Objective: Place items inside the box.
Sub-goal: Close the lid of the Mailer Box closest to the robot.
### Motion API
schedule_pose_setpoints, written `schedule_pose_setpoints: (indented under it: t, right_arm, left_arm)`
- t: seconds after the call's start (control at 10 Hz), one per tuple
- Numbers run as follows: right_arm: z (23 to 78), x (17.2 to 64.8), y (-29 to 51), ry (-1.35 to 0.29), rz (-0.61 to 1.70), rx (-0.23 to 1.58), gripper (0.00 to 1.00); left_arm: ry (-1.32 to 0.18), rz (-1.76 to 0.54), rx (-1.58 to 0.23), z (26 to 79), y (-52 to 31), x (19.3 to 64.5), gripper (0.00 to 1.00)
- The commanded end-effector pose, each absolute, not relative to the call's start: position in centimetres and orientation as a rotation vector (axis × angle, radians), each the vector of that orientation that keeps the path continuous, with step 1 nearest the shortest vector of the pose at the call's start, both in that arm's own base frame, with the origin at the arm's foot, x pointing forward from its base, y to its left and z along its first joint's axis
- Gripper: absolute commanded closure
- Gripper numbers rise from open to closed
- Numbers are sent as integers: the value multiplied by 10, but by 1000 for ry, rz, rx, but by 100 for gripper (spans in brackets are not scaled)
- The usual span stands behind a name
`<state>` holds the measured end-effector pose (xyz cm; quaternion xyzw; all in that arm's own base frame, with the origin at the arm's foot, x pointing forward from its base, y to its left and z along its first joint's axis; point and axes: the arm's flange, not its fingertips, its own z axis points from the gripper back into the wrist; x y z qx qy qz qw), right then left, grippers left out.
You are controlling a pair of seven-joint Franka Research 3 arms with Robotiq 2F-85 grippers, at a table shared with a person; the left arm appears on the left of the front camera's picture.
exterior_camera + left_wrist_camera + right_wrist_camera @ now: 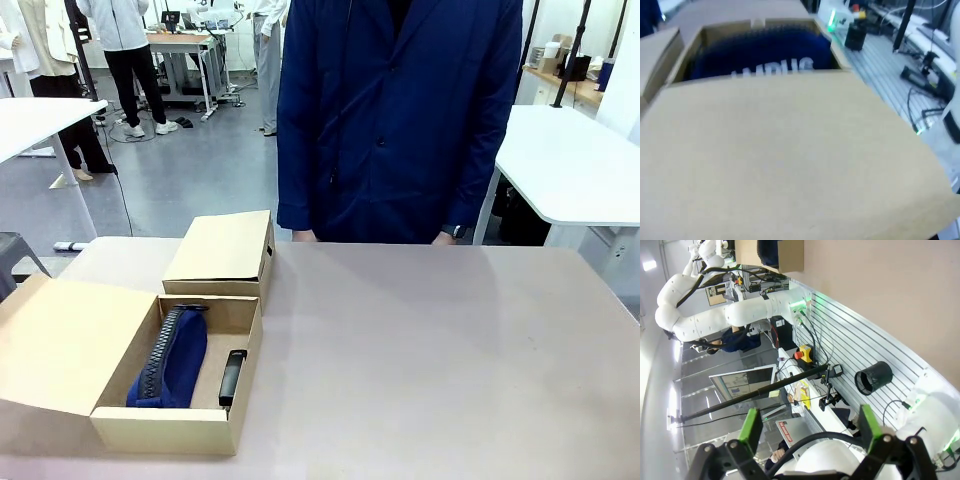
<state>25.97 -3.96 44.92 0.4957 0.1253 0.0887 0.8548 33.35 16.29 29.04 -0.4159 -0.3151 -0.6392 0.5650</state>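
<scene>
The right pincer (pixel 807 427) is standing wide open and holding nothing, its green pads (pixel 751 424) spread well apart and pointing off past the worktop (pixel 420 340) edge toward the robot's own base and rack. The left pincer's state cannot be told: its wrist view is looking down on the box flap (pixel 790 160), blurred, with no fingers in sight.

The box (pixel 160 425) is sitting open at the near left corner of the worktop, its lid flap lying out flat to the left. Inside, the navy pencil case (pixel 172 362) is lying lengthwise, and a black stapler-like item (pixel 232 378) is lying just beside it against the right wall. White lettering on the case is showing over the flap in the left wrist view.

Risks, as judged: the left pincer's fingers are under the flap, and a lift there could be pushing the flap up or shoving the box toward the near edge. The smaller closed box (pixel 222 252) is sitting touching or nearly touching the far wall, leaving little clearance on that side.

Open room: the centre and right of the worktop are lying bare up to the person (pixel 400 120) standing at the far edge.
</scene>
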Motion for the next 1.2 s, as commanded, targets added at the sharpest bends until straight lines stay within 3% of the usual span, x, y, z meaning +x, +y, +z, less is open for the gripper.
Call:
schedule_pose_setpoints:
  t: [0.0,0.4,0.6,0.8,1.1]
  right_arm:
    - [450,259,-40,252,201,1062,0]
    - [450,259,-40,252,201,1062,0]
    - [450,259,-40,252,201,1062,0]
    - [450,259,-40,252,201,1062,0]
    - [450,259,-40,252,201,1062,0]
  left_arm:
    - [-862,-1561,-996,264,178,311,0]
    - [-1043,-1499,-1037,309,166,293,0]
    - [-1065,-1506,-1076,326,134,283,0]
    - [-1071,-1596,-996,323,84,280,0]
    - [-1088,-1624,-1047,308,23,268,0]
